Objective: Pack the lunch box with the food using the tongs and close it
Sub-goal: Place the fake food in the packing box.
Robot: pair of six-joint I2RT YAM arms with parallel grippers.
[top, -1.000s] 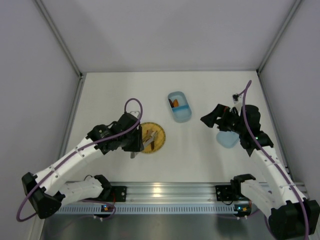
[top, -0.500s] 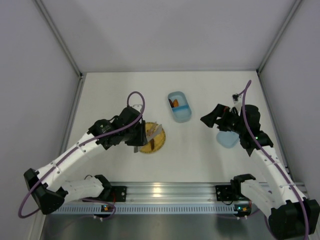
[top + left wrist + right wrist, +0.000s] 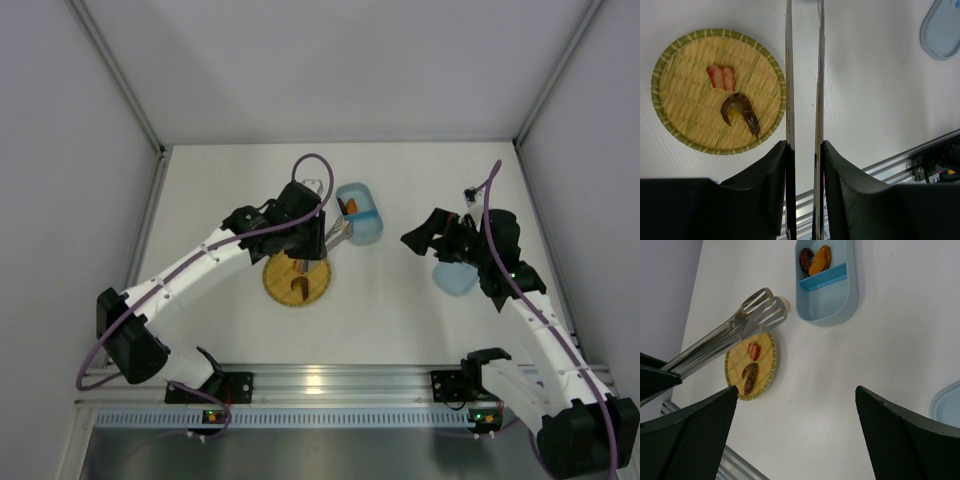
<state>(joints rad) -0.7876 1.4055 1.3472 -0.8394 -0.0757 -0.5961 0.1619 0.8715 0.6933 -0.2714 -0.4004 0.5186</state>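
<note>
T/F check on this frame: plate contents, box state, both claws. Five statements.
1. Two food pieces, a red-striped piece and a brown piece, lie on the plate. True.
2. The lid sits on the lunch box. False: the lid lies on the table, apart from the open lunch box.
3. The left claw grips the tongs. True.
4. Both lunch box compartments hold food. False: only one does, a dark piece and an orange piece; the other is empty.
5. The right claw is clamped on the lid. False: it is open and holds nothing.
</note>
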